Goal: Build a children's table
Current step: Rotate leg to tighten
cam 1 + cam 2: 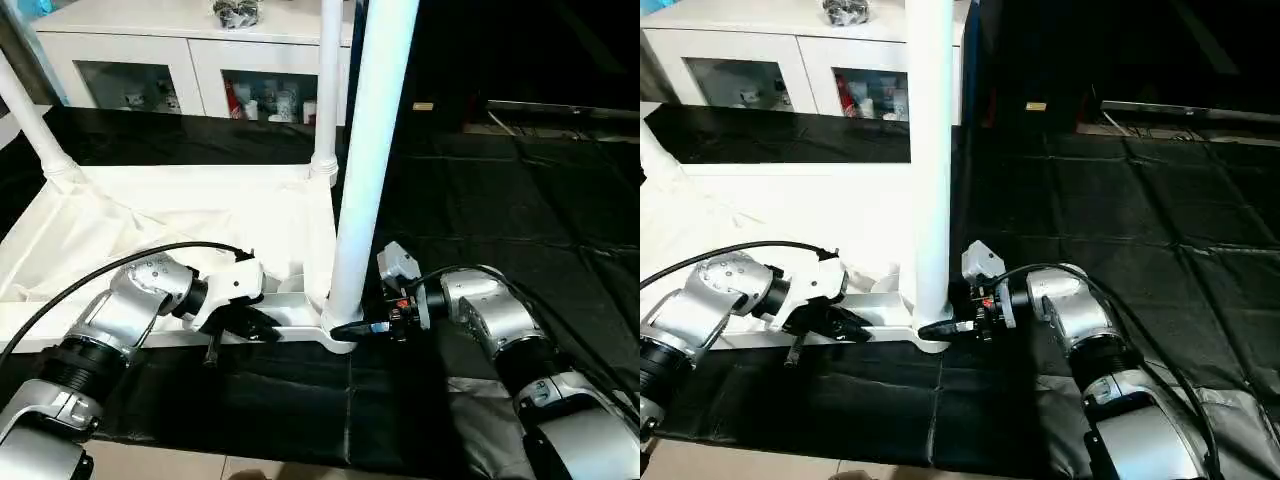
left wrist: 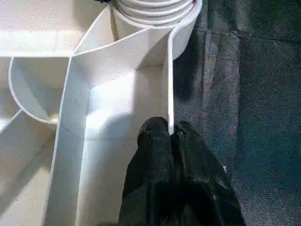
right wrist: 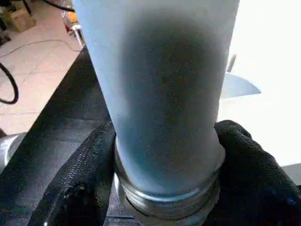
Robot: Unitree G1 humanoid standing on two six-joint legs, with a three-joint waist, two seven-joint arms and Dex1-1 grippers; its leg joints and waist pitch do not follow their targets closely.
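The white children's table top (image 1: 200,215) lies upside down on a black mat, ribbed underside up. Two legs stand in its far corners (image 1: 328,90) (image 1: 30,120). A third leg (image 1: 370,150) stands upright in the near right corner socket (image 1: 335,338). My right gripper (image 1: 352,328) reaches in from the right, and its black fingers (image 3: 249,160) press on both sides of this leg's base just above the threaded collar (image 3: 164,200). My left gripper (image 2: 169,129) is shut on the thin front rim wall (image 2: 169,70) of the top, a short way left of that socket.
A white cabinet (image 1: 180,70) with glass doors stands behind the table. The black mat (image 1: 500,200) spreads wide to the right. Pale floor (image 1: 200,465) shows at the near edge. A black cable (image 1: 100,270) arches over my left forearm.
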